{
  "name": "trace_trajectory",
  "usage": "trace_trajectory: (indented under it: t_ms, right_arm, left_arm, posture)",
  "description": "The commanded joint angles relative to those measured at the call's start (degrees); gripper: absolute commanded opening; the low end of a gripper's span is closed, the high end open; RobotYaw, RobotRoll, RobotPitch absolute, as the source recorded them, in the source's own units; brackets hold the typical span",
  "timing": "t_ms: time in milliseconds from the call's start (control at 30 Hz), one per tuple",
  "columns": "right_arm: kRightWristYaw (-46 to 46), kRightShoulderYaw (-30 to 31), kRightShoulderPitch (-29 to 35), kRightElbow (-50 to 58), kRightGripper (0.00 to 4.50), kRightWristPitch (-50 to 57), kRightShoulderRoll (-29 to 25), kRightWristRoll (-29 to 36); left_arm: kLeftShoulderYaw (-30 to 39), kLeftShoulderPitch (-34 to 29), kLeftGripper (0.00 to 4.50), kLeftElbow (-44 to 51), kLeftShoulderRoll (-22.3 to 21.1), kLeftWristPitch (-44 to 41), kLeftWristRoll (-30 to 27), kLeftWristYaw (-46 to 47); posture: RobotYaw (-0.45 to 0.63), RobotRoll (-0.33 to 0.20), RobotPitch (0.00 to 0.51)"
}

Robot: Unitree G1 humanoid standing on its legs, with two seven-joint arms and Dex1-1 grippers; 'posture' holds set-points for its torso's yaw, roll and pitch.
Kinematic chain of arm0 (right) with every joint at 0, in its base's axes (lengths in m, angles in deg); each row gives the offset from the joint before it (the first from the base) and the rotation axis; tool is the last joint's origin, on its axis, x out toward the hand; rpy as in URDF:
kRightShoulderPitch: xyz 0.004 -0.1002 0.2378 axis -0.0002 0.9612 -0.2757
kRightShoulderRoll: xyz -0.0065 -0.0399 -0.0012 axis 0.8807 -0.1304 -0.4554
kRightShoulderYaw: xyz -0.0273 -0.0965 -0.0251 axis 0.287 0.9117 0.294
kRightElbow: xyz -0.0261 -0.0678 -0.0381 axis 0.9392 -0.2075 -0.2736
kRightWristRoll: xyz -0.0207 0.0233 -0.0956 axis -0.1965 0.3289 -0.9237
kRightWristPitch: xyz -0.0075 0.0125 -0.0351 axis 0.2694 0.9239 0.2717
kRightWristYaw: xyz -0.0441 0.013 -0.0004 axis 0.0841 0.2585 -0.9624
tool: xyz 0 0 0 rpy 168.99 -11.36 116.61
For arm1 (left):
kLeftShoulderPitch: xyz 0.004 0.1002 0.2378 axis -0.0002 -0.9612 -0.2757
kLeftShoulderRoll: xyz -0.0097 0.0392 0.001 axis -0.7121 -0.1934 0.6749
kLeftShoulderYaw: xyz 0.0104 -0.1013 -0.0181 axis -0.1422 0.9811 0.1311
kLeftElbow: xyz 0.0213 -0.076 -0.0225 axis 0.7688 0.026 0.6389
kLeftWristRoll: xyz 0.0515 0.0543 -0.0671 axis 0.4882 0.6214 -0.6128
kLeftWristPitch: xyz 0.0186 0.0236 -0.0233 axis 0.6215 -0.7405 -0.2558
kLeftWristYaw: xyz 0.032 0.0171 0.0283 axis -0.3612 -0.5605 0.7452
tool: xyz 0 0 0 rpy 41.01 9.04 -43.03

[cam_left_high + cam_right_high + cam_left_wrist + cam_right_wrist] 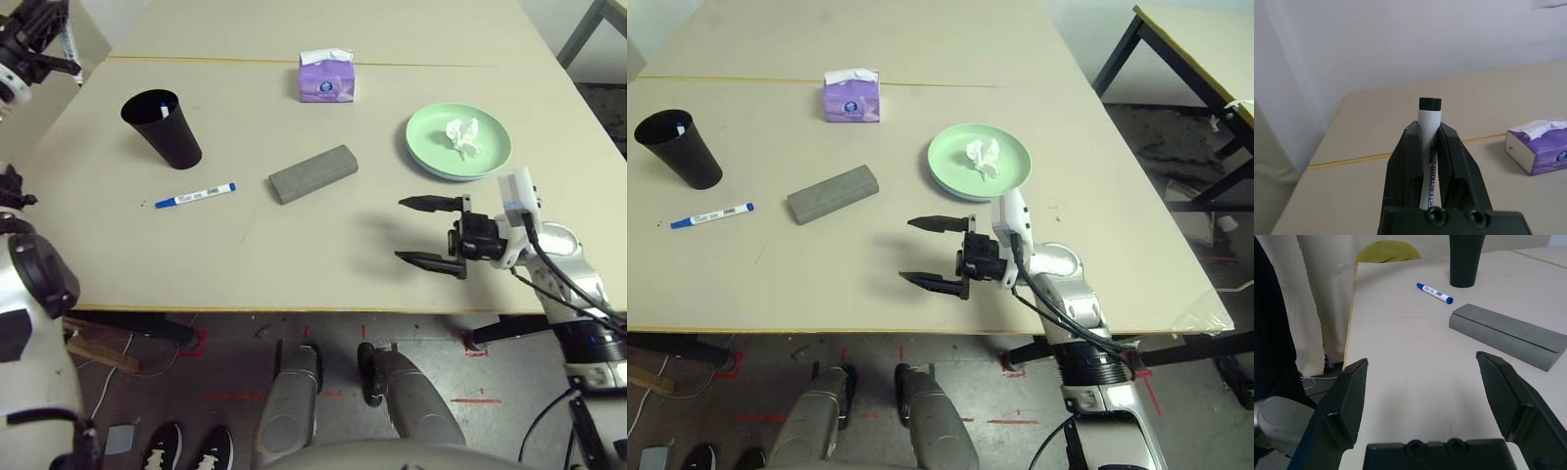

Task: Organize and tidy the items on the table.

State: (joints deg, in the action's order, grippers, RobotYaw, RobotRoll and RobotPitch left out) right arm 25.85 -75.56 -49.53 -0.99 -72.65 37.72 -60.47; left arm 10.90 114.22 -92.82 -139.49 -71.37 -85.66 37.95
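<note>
Left hand (1430, 147) clamped on black-cap marker (1429, 147) (raised); rt hand (431, 232) spread wide above table (294, 245).

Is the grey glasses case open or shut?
Shut: the grey rectangular glasses case lies flat on the beige table, its lid seam closed in the right wrist view.

I count three markers: blue-capped one (195, 196) on the table (323, 255), black-capped one (1428, 147) in my left gripper (1431, 128), one in the black cup. One grey case (313, 173). One black cup (162, 127). One purple tissue box (326, 76). One green plate (431, 152), one crumpled tissue (462, 135) on it.
</note>
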Motion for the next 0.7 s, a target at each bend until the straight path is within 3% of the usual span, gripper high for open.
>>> trace_trajectory:
  t_ms: [33, 700]
  right_arm:
    - [-0.1, -0.7, 1.4, 1.5, 4.5, 0.3, -0.8, -0.2]
    - [-0.3, -0.9, 0.8, 3.1, 4.5, 1.9, -1.8, 0.1]
  left_arm:
    - [0.0, 0.1, 0.29, -1.7, 0.8, 2.4, 0.9, 0.9]
    - [0.0, -6.7, 0.29, -2.1, 4.1, 8.4, 0.5, 0.3]
  posture:
    - [-0.02, 0.0, 0.224]
    - [-0.02, 0.0, 0.218]
